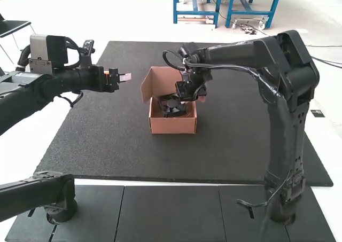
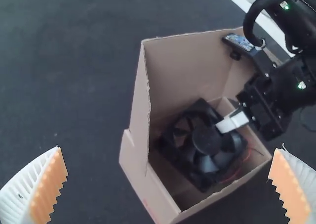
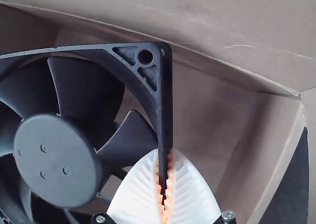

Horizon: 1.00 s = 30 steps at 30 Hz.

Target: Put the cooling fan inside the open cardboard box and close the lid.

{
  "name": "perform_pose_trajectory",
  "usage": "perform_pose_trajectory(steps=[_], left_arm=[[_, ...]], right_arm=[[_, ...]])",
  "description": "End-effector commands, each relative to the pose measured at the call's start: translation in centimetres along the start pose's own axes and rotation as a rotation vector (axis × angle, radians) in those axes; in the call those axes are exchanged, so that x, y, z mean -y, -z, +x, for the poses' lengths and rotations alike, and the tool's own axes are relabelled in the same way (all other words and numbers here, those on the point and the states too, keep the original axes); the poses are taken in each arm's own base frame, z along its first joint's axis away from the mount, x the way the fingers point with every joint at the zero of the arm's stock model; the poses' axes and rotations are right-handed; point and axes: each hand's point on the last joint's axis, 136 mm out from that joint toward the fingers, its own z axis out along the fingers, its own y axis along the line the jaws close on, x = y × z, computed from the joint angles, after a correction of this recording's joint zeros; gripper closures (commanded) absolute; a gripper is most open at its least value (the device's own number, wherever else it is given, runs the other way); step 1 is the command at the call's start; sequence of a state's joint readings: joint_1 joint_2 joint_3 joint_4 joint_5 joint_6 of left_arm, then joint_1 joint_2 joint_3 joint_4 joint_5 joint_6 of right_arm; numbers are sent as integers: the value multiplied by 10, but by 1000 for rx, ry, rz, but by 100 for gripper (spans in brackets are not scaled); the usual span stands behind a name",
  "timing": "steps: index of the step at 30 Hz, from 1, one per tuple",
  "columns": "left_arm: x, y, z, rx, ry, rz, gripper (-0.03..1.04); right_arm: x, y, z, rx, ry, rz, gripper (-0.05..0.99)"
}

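Dark tabletop (image 1: 171,215) along the bottom of the frame, carrying the left arm's base (image 1: 59,202) at lower left and the right arm's base (image 1: 280,212) at lower right. Beyond these, a black mat (image 1: 107,146) spread over the surface, filling the frame's middle band.

At frame centre on the mat, a small cardboard box (image 1: 172,125): stands upright, open at the top, plain near wall toward the camera. Holds the cooling fan (image 1: 172,107) inside: black, square-framed, round hub and curved blades showing, leaning tilted with its lower part down in the box and its upper edge near the rim.

Just above the box, slightly right of centre, the right tool (image 1: 188,94): hangs down into the opening from the arm at the right of the frame, clenched on the fan. Pinches one thin side of the fan's frame between white ribbed right fingers (image 3: 140,199), just below a corner with a round screw hole.

Behind and to the left of the opening, the lid (image 1: 160,76): stands raised, not folded over the box.

At middle left of the frame, level with the raised lid, the left tool (image 1: 124,77): hovers over the mat, short of the box and not touching it, pointing toward it. Released, with white ribbed, orange-padded left fingers (image 2: 34,184) spread wide.
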<state>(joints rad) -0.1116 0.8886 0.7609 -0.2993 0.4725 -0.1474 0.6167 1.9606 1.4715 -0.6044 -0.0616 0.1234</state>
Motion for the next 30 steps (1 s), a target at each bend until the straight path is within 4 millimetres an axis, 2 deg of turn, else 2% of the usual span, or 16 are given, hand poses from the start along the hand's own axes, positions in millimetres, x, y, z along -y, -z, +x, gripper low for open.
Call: perform_pose_trajectory(steps=[1,2,7,11,13,16,18,19,22,30], left_arm=[[11,8,-14,39,-18,30,4],[11,8,-14,39,-18,30,4],[11,8,-15,43,-20,30,4],[11,8,-17,51,-21,31,4],[10,7,-16,49,-16,29,4],[3,3,-13,38,-9,-4,4],[-4,-2,-8,18,3,-27,4],[-8,-4,-7,11,5,-41,4],[-16,-10,-6,-3,1,-71,4],[-38,-23,-5,-39,-15,-157,4]], right_arm=[[6,8,-16,44,-22,12,96],[6,8,-17,45,-25,13,95],[7,10,-21,55,-25,20,64],[6,13,-25,65,-22,17,49],[6,15,-28,71,-21,16,48],[4,25,-34,76,-14,11,35],[-2,38,-39,75,-10,-13,30],[-3,46,-41,76,-8,-17,20],[-8,73,-42,57,9,-34,18],[9,124,-40,84,57,-20,18]])
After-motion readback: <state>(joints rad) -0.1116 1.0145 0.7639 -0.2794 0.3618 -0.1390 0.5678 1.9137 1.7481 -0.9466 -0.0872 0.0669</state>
